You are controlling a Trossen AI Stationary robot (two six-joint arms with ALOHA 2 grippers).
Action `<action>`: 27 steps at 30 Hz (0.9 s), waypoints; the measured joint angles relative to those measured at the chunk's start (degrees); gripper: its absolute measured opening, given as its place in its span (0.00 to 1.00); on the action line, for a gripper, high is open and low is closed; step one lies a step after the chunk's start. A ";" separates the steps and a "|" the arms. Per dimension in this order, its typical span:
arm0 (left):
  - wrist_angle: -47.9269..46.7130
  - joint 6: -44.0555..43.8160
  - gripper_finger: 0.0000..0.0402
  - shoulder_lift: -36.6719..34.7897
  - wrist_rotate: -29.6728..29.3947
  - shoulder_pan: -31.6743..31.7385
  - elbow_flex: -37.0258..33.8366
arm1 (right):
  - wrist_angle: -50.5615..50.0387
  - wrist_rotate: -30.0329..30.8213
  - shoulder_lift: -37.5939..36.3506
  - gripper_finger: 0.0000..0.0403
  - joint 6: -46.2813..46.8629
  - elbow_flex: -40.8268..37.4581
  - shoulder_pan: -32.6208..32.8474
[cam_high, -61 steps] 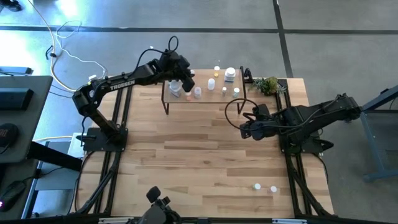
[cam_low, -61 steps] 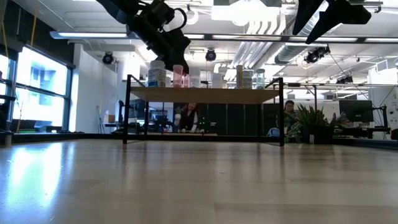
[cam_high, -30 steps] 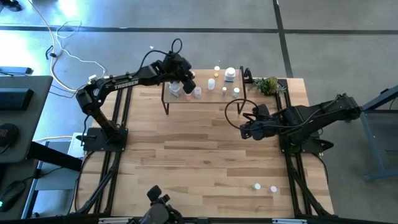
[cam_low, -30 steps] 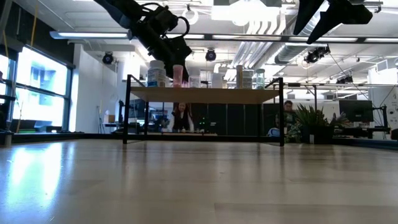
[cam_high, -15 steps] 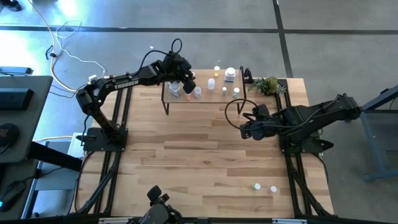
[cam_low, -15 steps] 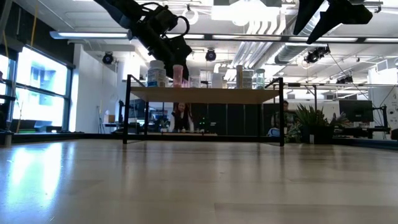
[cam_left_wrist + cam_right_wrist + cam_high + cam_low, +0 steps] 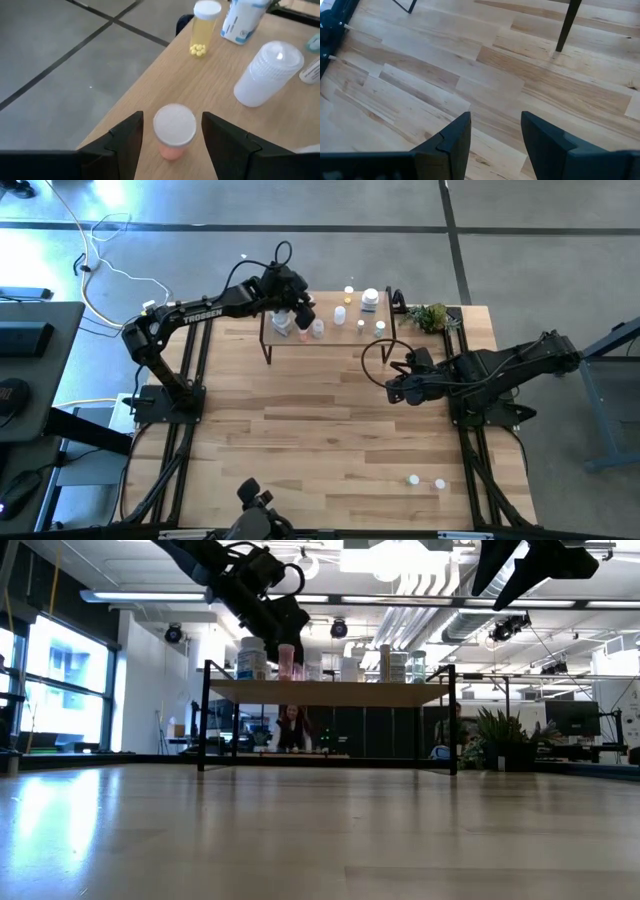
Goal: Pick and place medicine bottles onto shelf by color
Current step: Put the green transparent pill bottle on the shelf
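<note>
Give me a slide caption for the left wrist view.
Left gripper open around a pink bottle standing on the shelf.

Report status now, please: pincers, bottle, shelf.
Left pincer open around pink bottle standing on shelf, gaps both sides. Right pincer open, empty, over table. Nothing in the way.

On the pale wood shelf [image 7: 210, 95] stands a pinkish bottle [image 7: 174, 131] with a white cap, a clear yellowish vial [image 7: 203, 26] with a white cap holding small yellow pills, and an all-white bottle [image 7: 267, 74]. A white bottle with a blue-printed label [image 7: 242, 20] stands farther back. The table [image 7: 470, 80] is light streaked wood planks, the shelf legs [image 7: 567, 25] black.
</note>
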 joint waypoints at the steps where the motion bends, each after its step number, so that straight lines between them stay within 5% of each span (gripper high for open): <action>1: 0.44 0.01 0.48 0.00 0.00 0.00 0.00 | 0.00 0.00 0.00 0.41 0.00 0.00 0.00; 17: 3.42 -0.47 0.48 -5.93 0.02 -0.44 0.02 | -0.07 -3.85 0.00 0.41 -0.04 0.02 0.38; 27: -1.84 -0.45 0.48 -14.57 2.19 -6.13 0.04 | -2.86 -4.59 0.00 0.41 1.53 0.02 5.66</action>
